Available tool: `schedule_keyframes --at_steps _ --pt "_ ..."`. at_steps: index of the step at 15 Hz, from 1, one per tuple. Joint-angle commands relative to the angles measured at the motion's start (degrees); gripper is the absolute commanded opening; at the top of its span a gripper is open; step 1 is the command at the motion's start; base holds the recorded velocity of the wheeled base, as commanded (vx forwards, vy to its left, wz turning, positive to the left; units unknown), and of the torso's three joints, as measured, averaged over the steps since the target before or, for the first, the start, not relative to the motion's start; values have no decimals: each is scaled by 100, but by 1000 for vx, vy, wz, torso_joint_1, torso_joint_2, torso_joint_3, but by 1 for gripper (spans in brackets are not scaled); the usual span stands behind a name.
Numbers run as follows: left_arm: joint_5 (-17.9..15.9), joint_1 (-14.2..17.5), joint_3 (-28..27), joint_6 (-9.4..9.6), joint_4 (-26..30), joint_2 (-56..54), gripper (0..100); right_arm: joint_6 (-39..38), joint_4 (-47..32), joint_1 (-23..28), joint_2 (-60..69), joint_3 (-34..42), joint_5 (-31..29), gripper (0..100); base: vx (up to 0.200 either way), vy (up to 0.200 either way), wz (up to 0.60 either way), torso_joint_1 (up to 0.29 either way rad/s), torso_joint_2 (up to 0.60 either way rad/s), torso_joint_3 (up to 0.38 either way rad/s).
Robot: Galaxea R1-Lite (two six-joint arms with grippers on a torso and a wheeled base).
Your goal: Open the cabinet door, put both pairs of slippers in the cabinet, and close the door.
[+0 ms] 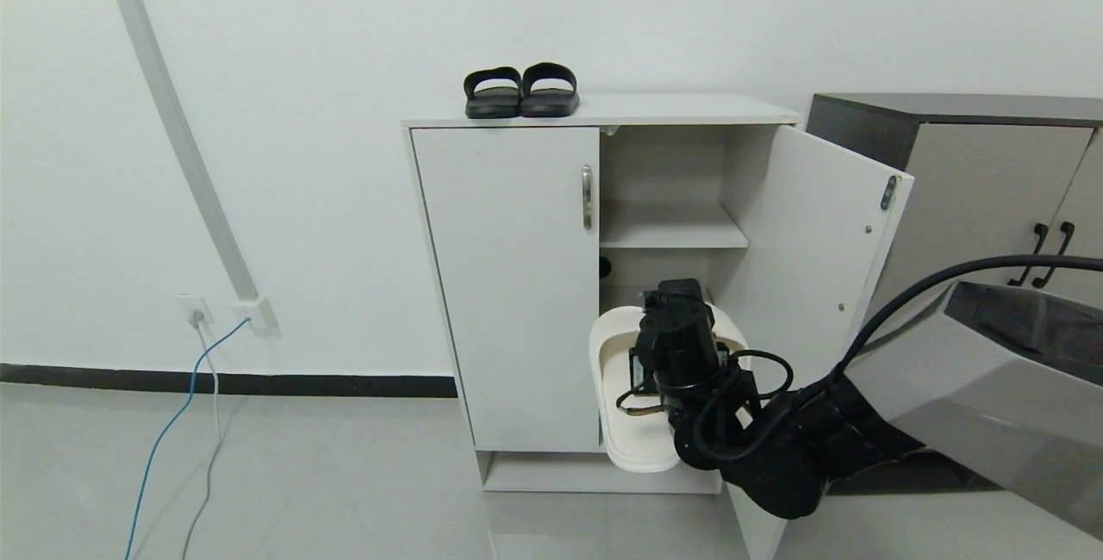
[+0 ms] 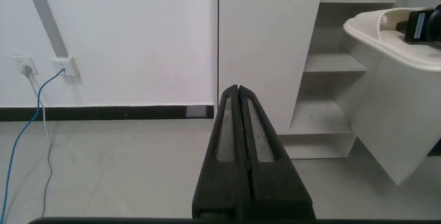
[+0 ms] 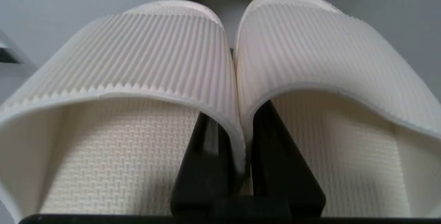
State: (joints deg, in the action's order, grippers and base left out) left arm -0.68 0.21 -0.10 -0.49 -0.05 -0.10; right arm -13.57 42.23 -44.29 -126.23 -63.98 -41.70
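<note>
The right pincer (image 3: 238,138) is clamped on the touching inner walls of a pair of cream ribbed foam slippers (image 1: 633,422), one finger inside each. It holds them side by side at the open mouth of the white two-door wooden cabinet (image 1: 689,108), below its middle shelf (image 1: 668,228). The right-hand door (image 1: 810,233) stands swung out toward 3 o'clock, and the left-hand door (image 1: 508,284) is closed. A pair of black rubber slippers (image 1: 521,92) sits on the cabinet top, at 11 o'clock from the cream pair. The left pincer (image 2: 238,93) hangs above the grey tiled floor (image 2: 103,169), its fingers pressed together with nothing between them.
</note>
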Motion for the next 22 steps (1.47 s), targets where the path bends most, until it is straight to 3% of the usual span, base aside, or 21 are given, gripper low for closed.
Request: schedule_keyframes --at_steps 1,4,8,14,18,22 --pt "-2 -3 1 5 -4 10 0 65 242 -80 -200 34 110 0 0 0 0 0 0 0" --pt "-2 -3 1 5 -4 10 0 153 233 -36 -270 26 40 0 0 0 0 0 0 0" --pt "-2 -3 1 5 5 10 0 162 224 -1 -270 8 -75 0 200 0 0 4 5 2" --pt "-2 -3 1 -4 5 10 0 188 242 -27 -270 17 -127 0 0 0 0 0 0 0" --pt "-2 -3 1 5 5 10 0 188 242 -45 -270 34 -136 0 0 -200 0 4 2 2" --pt "-2 -3 1 5 5 10 0 188 242 -71 -270 96 -136 0 0 0 0 0 0 0"
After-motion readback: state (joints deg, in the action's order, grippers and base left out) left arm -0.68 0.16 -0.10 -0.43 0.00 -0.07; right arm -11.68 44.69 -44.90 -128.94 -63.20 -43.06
